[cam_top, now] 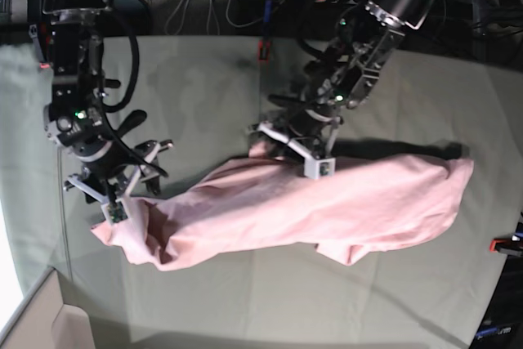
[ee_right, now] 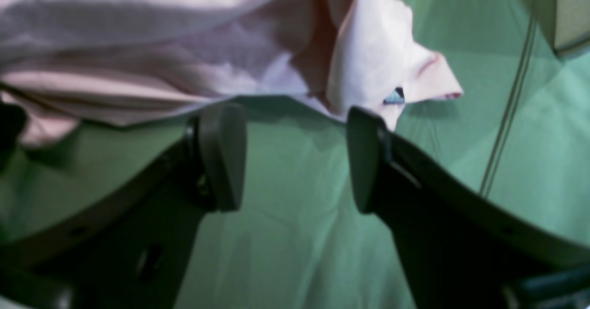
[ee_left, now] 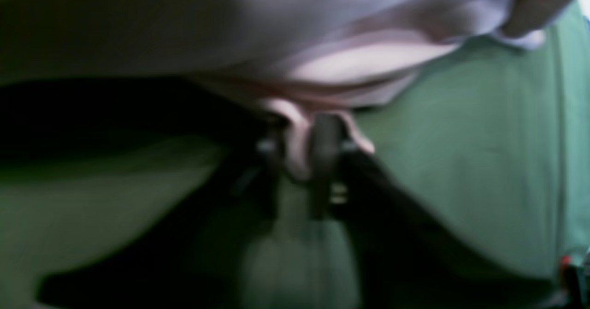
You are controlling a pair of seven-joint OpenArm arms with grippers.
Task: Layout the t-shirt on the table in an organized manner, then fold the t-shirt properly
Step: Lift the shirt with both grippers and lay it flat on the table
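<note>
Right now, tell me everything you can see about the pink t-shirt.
The t-shirt is light pink, soft cotton by its look, and not laid flat: it lies bunched and wrinkled in a long band across the table. The left gripper has its jaws shut on a fold at the shirt's upper edge. The right gripper, jaws open, sits at the other end, holding nothing. A small dark tag shows there. No lettering is visible.

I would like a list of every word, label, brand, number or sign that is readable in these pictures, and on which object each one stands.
None can be read.
Light pink cotton t-shirt: no lettering faces the cameras.
Small dark tag at its edge: too blurred to read.
Pale grey-green cloth table: no text.
White blocks on both arms: no legible marking.
</note>
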